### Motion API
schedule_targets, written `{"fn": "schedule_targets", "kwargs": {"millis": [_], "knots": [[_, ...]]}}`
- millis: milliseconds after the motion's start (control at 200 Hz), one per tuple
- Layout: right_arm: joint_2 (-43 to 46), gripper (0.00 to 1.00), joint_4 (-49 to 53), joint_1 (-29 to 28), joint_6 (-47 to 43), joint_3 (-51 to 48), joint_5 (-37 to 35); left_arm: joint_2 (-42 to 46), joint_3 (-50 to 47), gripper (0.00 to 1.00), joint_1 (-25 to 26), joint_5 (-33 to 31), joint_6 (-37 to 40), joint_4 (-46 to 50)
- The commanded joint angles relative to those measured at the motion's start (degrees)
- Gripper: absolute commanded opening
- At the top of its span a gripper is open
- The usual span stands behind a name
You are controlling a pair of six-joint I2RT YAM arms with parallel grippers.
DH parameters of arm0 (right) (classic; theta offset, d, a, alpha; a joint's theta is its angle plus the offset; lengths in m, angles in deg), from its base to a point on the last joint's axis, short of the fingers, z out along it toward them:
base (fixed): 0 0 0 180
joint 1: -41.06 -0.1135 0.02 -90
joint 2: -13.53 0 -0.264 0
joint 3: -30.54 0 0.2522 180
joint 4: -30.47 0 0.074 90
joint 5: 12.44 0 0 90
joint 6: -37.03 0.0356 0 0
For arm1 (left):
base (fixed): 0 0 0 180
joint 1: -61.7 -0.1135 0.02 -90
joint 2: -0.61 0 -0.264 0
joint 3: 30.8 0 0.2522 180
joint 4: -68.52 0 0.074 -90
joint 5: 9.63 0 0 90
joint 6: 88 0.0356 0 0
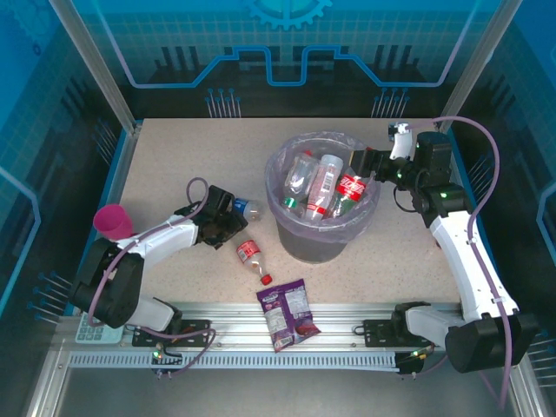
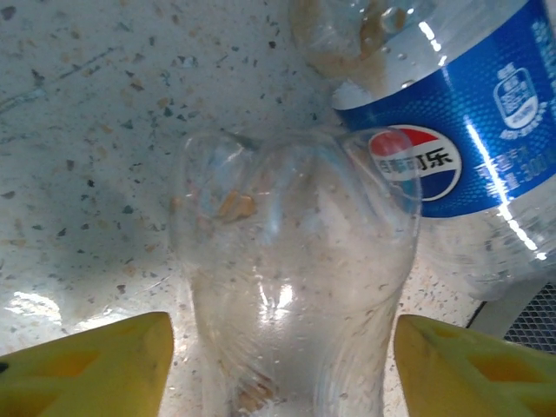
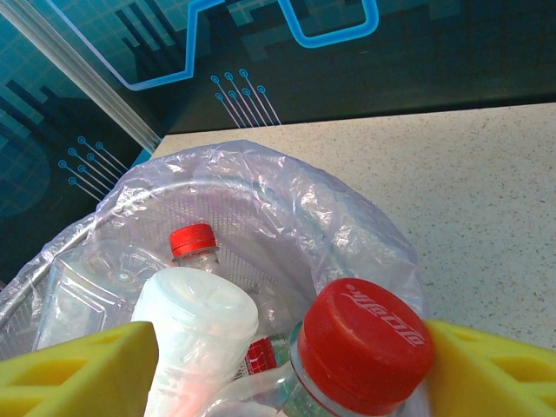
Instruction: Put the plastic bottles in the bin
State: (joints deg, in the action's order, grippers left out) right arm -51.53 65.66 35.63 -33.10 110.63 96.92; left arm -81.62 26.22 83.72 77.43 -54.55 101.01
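The bin [image 1: 300, 239], grey with a lavender liner, stands mid-table and holds several plastic bottles [image 1: 314, 184]. My left gripper [image 1: 228, 224] is low over the table to its left, open. A clear bottle [image 2: 295, 278] lies between its yellow fingers [image 2: 87, 365], with a gap on each side. A blue-labelled bottle [image 2: 469, 130] lies just beyond it. The bottle between the fingers has a red label. My right gripper [image 3: 287, 347] hovers open at the bin's right rim, a red-capped bottle [image 3: 365, 343] in the bin beside its right finger.
A purple snack packet [image 1: 289, 313] lies near the front edge. A pink cup [image 1: 113, 221] stands at the table's left side beside my left arm. The bin's liner [image 3: 287, 200] bulges over the rim.
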Motion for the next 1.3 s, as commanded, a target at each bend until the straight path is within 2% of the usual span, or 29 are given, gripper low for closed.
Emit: {"fn": "schedule_targets", "kwargs": {"millis": [0, 600, 675, 775, 856, 1296], "knots": [[0.44, 0.78, -0.9, 0.62, -0.21, -0.44, 0.82, 0.93, -0.62, 0.63, 0.37, -0.1, -1.17, -1.76], [1.3, 0.78, -5.0, 1.65, 2.75, -0.06, 5.49, 6.7, -0.07, 0.53, 0.38, -2.19, -0.89, 1.43], [1.34, 0.78, -5.02, 1.65, 2.71, -0.14, 5.45, 7.02, -0.04, 0.57, 0.37, -2.17, -0.79, 2.15], [1.34, 0.78, -5.0, 1.76, 2.68, -0.45, 5.35, 5.84, -1.08, 0.71, 0.39, -1.25, -1.15, 1.91], [1.34, 0.78, -5.0, 1.82, 2.73, -0.66, 5.16, 4.89, -2.43, 0.72, 0.38, -1.19, -1.88, 0.26], [1.25, 0.78, -4.82, 1.96, 2.53, -1.59, 4.45, -0.28, -4.55, 0.57, 0.9, 0.07, -4.09, -6.77]]}}
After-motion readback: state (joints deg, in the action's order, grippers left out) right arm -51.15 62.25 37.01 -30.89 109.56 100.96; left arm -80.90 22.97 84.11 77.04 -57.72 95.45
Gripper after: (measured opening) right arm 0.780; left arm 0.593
